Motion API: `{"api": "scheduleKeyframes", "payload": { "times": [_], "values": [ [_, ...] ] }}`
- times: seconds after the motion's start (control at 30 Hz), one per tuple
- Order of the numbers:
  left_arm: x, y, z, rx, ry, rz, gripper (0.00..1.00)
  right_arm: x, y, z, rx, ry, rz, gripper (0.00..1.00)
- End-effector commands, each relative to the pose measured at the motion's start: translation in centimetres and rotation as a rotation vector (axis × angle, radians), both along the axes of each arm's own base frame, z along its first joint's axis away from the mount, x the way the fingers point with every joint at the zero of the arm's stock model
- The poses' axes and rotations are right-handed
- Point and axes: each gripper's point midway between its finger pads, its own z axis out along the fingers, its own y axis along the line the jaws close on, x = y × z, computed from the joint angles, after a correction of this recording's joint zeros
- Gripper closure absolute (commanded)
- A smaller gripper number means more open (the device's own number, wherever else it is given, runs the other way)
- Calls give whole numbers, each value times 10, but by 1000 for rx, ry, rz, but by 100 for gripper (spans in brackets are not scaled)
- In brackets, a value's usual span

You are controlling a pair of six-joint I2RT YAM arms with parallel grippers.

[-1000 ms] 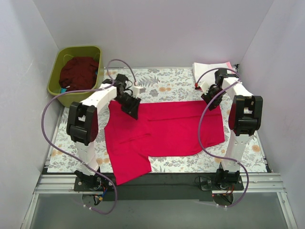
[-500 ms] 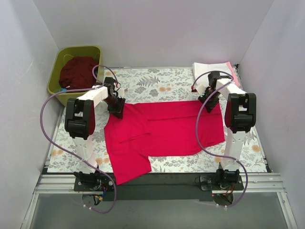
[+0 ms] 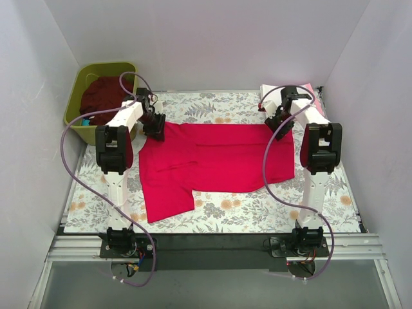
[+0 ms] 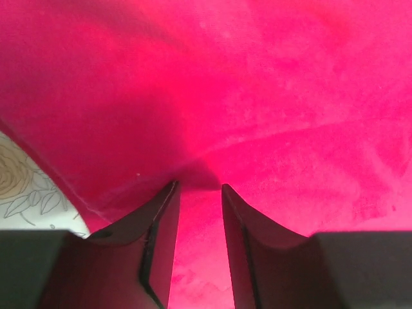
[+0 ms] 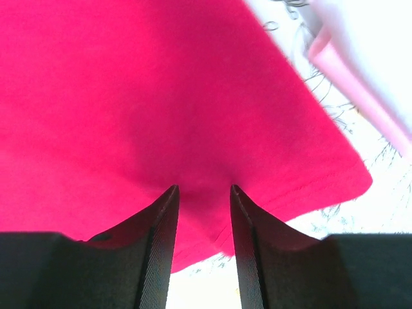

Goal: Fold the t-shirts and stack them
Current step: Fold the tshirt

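Note:
The crimson-red t-shirt (image 3: 219,158) lies spread across the floral table cloth (image 3: 225,212), with one sleeve hanging toward the near left. My left gripper (image 3: 156,129) is part open at its far left edge, and the cloth puckers at the fingertips in the left wrist view (image 4: 198,188). My right gripper (image 3: 278,122) is opening at its far right corner, as the right wrist view (image 5: 203,188) shows. The white t-shirt (image 3: 283,94) lies folded at the far right on the pale pink t-shirt (image 3: 311,88). The dark maroon t-shirt (image 3: 103,96) is in the tub.
The olive-green tub (image 3: 73,114) stands at the far left corner, just beyond my left gripper. The folded white (image 5: 380,38) and pink (image 5: 347,77) shirts lie close beyond my right gripper. Grey walls enclose three sides.
Both grippers have moved away from the bases toward the far edge, pulling the red t-shirt with them. It now lies flatter and farther back.

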Motion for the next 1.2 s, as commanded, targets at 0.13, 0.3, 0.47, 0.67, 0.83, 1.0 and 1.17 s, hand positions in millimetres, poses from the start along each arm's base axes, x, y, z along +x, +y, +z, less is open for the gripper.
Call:
{"api": "scheduleKeyframes", "payload": {
  "times": [0.13, 0.3, 0.47, 0.67, 0.83, 1.0, 1.17],
  "values": [
    [-44, -27, 63, -107, -66, -127, 64, -67, 28, 91, 167, -14, 108, 55],
    [-95, -34, 76, -182, -21, -227, 61, -115, 31, 65, 157, 125, 170, 55],
    [-146, -41, 75, -272, 73, -315, 53, -140, 40, 45, 107, 194, 287, 51],
    [-168, -43, 72, -303, 114, -331, 52, -142, 47, 31, 40, 215, 411, 38],
    [-170, -43, 71, -311, 121, -335, 52, -147, 41, 20, -17, 249, 475, 37],
    [-168, -42, 67, -304, 131, -336, 52, -155, 31, 11, -61, 283, 524, 38],
    [-168, -42, 66, -296, 132, -333, 52, -154, 30, 4, -66, 299, 524, 38]
  ]
}}
